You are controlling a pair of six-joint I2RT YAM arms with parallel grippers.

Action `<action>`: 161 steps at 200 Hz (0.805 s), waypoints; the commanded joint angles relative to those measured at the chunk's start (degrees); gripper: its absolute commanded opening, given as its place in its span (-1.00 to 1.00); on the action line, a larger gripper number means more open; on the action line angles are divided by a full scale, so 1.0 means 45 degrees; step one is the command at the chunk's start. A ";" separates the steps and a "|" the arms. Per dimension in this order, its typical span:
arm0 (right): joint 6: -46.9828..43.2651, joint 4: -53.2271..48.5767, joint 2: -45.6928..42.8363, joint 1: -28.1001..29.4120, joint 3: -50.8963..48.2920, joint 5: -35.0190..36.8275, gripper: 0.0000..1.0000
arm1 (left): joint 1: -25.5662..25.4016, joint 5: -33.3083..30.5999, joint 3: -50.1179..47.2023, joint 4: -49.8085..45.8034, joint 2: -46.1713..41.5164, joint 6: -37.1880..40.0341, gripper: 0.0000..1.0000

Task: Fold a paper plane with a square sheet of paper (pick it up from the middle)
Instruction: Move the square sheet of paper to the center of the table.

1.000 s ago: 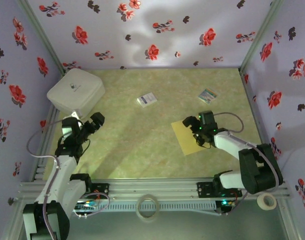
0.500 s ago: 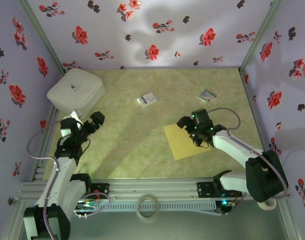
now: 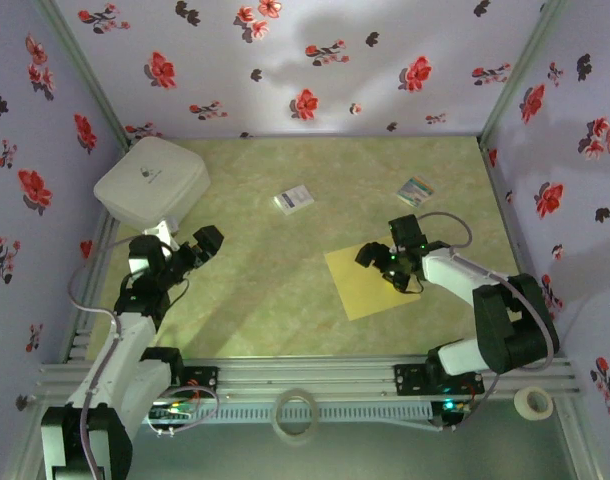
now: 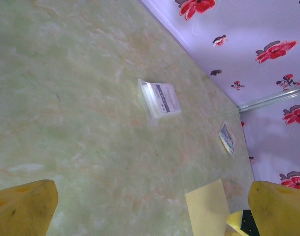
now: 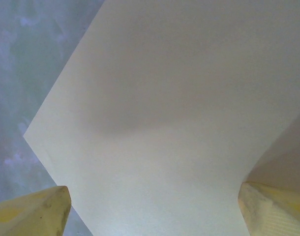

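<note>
The square sheet of paper (image 3: pixel 358 292) lies flat on the green tabletop, right of centre, turned like a diamond. My right gripper (image 3: pixel 384 267) is low over its upper right part. In the right wrist view the sheet (image 5: pixel 169 98) spreads pale under my right gripper (image 5: pixel 152 216), whose yellow fingertips (image 5: pixel 34 211) stand wide apart, open, one near each side of the sheet. A shadow falls on the paper by the right finger. My left gripper (image 3: pixel 202 246) hovers open over bare table at the left. In the left wrist view the gripper (image 4: pixel 152 209) is empty and the sheet (image 4: pixel 209 211) lies ahead.
A white box (image 3: pixel 151 181) sits at the back left. A small white card with blue print (image 3: pixel 294 199) and a striped card (image 3: pixel 416 191) lie towards the back. Two tape rolls (image 3: pixel 295 413) (image 3: pixel 532 402) rest by the front rail. Floral walls enclose the table.
The right gripper swung left and turned its wrist, and the sheet slid left with it and rotated. Its jaws narrowed a little. The left gripper edged right.
</note>
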 commanded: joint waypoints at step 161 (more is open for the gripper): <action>1.0192 0.3727 0.0422 0.5284 -0.1253 0.4142 0.76 | -0.0510 0.0199 0.0812 -0.1539 0.0184 0.1427 0.99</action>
